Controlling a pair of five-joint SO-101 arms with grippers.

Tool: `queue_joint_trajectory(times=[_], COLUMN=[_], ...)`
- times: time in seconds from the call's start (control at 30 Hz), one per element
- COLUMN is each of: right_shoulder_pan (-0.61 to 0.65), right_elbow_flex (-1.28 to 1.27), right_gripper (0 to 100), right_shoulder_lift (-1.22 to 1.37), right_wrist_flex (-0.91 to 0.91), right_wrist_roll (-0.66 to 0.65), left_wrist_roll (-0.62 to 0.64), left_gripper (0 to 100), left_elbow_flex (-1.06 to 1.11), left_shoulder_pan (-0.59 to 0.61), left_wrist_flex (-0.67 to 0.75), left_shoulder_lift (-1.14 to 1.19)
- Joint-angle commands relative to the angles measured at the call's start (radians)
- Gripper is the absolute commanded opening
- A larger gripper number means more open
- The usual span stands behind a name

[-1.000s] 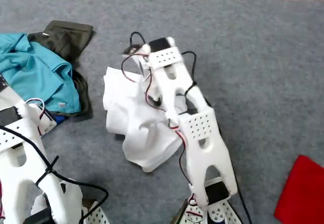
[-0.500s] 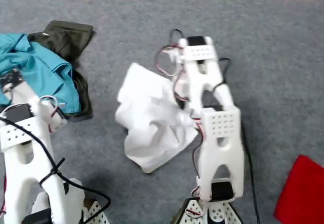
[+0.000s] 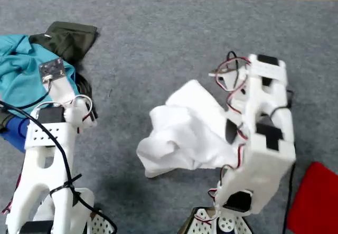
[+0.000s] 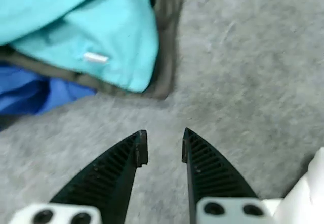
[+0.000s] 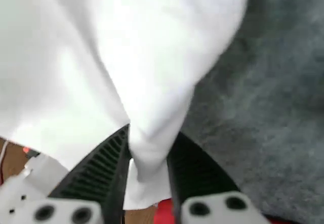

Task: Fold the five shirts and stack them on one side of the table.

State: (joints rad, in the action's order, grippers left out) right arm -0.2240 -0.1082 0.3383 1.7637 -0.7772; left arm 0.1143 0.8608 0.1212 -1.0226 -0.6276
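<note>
White shirt pinched in right hand, left hand narrowly parted over grey table.

Crumpled white fabric shirt bunched centrally, seemingly part-lifted; teal shirt, dark olive shirt, blue shirt heaped left; red shirt right.

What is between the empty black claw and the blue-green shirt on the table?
Nothing visible blocks it. The left gripper is open over bare grey table, and the teal shirt lies just ahead of it. A dark shirt pokes out from under the teal one's edge.
</note>
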Motion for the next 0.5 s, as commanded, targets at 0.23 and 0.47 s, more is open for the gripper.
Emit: queue_joint_trajectory(times=[0.23,0.47], right_shoulder_pan=[0.048,0.257], right_elbow_flex=[0.131,0.463], right_gripper=[26.6,20.7], right_shoulder_lift=[-0.335,-0.001], right_wrist_flex=[0.015,-0.147], right_wrist_roll=[0.023,0.284], left_wrist_roll=[0.233,0.258], left_gripper=[13,12], left_elbow_flex=[0.064,-0.002], left_shoulder_pan=[-0.075,-0.172], left_wrist_flex=[0.361,0.468], left_shoulder_lift=[0.119,0.409])
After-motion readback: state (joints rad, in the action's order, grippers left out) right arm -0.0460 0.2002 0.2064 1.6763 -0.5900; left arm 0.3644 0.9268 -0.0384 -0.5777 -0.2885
